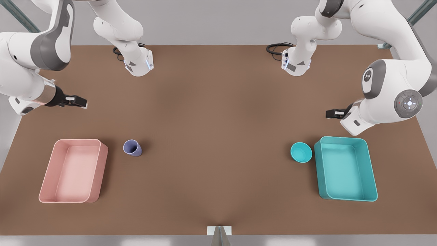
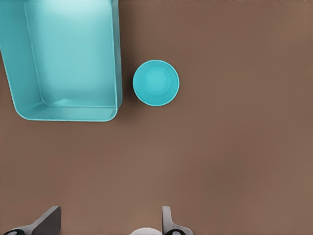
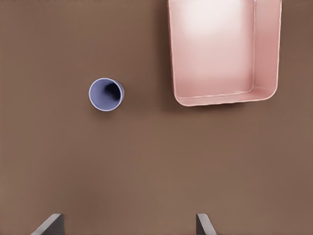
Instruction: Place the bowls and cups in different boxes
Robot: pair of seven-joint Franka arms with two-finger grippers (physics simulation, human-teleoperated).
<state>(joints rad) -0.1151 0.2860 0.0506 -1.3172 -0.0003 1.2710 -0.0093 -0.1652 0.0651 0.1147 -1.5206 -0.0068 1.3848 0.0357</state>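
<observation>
This is a simulated robot test bench rather than any home or shop. A plain, flat brown table [image 1: 218, 136] lies under a bare grey wall, with no furniture, tools or clutter of daily use around it. Two white Franka arms are bolted to the table's far edge on their bases, one [image 1: 138, 63] toward the front view's left and one [image 1: 297, 63] toward its right, each with a black cable [image 1: 278, 48] coiled beside it. Grey metal frame struts [image 1: 18, 15] cross the upper corners, and a small mounting bracket [image 1: 219, 232] sits at the near edge. Surfaces look smooth, evenly lit and rendered.
</observation>
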